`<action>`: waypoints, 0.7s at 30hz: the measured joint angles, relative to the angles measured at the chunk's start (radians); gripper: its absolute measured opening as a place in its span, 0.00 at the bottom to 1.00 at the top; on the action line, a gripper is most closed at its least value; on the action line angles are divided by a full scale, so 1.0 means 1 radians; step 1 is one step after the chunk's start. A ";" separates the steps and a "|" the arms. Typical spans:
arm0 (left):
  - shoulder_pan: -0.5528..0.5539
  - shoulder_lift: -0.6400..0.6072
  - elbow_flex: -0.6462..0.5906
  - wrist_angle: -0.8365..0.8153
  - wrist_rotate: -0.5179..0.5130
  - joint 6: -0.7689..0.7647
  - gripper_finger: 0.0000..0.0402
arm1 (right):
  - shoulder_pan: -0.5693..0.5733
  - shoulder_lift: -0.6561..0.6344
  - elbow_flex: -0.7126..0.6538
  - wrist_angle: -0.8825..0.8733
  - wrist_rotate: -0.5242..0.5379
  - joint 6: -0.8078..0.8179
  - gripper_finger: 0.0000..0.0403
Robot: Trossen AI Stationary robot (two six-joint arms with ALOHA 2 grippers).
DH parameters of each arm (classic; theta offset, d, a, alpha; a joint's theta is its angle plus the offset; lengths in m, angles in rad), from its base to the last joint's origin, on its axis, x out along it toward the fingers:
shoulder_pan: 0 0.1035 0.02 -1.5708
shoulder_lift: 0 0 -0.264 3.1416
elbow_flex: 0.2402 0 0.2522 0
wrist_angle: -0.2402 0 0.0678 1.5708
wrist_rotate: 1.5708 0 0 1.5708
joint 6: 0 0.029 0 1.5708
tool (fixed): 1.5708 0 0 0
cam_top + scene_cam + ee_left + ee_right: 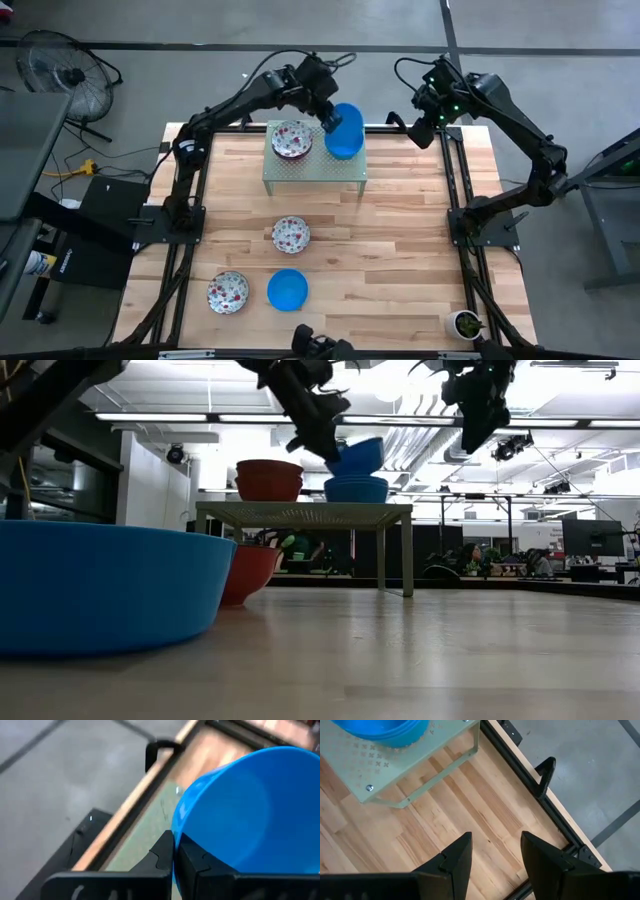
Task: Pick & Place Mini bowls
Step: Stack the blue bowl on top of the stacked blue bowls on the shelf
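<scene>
My left gripper is over the pale green rack at the table's far side, shut on a solid blue mini bowl. In the low view this bowl hangs tilted just above a stack of blue bowls standing on the rack. A stack of floral bowls stands on the rack beside it. On the table rest two floral bowls and one blue bowl. My right gripper is open, raised over the table's far right corner, touching nothing. My left gripper pinches the blue bowl by its rim, one finger inside the bowl and one outside. It comes slanting down from the table's far left side. The bowl is lifted clear and tilted, just above the blue stack on the rack.
The rack stands on thin legs at the far middle of the table. A black frame rail runs along the table's right edge. Bare wood lies between the rack and the near bowls.
</scene>
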 joint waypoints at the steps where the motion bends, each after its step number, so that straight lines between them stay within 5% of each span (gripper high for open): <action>1: -0.005 0.005 0.004 0.007 -0.003 -0.003 0.00 | 0.000 0.000 0.000 0.001 0.000 0.000 0.39; 21: -0.007 0.013 0.000 -0.058 -0.003 0.001 0.00 | 0.000 0.000 0.000 0.006 0.000 -0.001 0.39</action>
